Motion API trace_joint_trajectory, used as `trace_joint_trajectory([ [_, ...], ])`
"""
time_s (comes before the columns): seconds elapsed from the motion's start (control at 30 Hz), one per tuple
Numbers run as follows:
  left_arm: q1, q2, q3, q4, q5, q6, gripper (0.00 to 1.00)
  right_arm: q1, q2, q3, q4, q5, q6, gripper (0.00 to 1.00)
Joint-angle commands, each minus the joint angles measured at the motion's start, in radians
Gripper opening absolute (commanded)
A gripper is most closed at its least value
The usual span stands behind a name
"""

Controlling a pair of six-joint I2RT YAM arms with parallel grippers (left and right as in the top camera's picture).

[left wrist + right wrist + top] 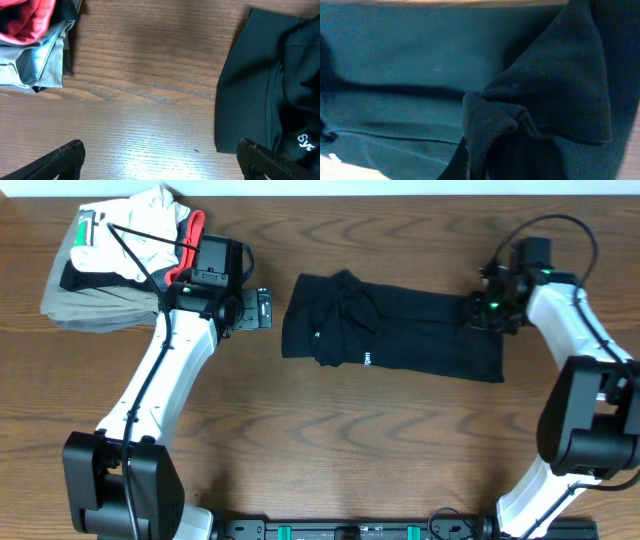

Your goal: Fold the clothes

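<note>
The black top (390, 325) lies in the middle of the table as a long folded strip, with its collar bunched towards the left and a small white logo on the near edge. My left gripper (262, 308) is open and empty over bare wood, just left of the top's left edge (250, 100). Its two fingers (160, 160) are spread wide, and the right one is over the fabric's corner. My right gripper (478, 310) is at the top's right end. In the right wrist view it is shut on a raised fold of the black fabric (485, 125).
A stack of folded khaki, white and red-trimmed garments (110, 250) sits at the back left corner, and its edge shows in the left wrist view (35, 55). The wooden table (330, 440) stretches in front of the top.
</note>
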Motion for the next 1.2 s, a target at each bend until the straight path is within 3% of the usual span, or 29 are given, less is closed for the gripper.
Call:
trace_joint_trajectory([
  [0.0, 0.004, -0.001, 0.008, -0.002, -0.016, -0.001, 0.98, 0.061, -0.016, 0.044, 0.006, 0.02, 0.027, 0.01],
  [0.63, 0.004, 0.013, 0.006, 0.018, -0.016, -0.001, 0.98, 0.223, -0.015, 0.068, 0.072, 0.09, 0.045, 0.01],
  [0.7, 0.004, 0.013, 0.006, 0.021, -0.016, -0.001, 0.98, 0.232, -0.015, 0.068, 0.075, 0.09, 0.045, 0.11],
  [0.8, 0.005, 0.013, 0.006, 0.021, -0.016, -0.001, 0.98, 0.245, -0.016, 0.071, 0.067, 0.086, 0.04, 0.44],
  [0.87, 0.005, 0.013, 0.006, 0.021, -0.016, -0.001, 0.98, 0.245, -0.016, 0.092, 0.031, 0.09, 0.038, 0.54],
  [1.07, 0.006, 0.013, 0.006, 0.021, -0.016, 0.006, 0.98, 0.211, -0.016, 0.227, -0.124, 0.178, 0.039, 0.57],
  [1.17, 0.006, 0.013, 0.006, 0.025, -0.016, 0.006, 0.98, 0.197, -0.016, 0.243, -0.123, 0.196, 0.048, 0.57],
])
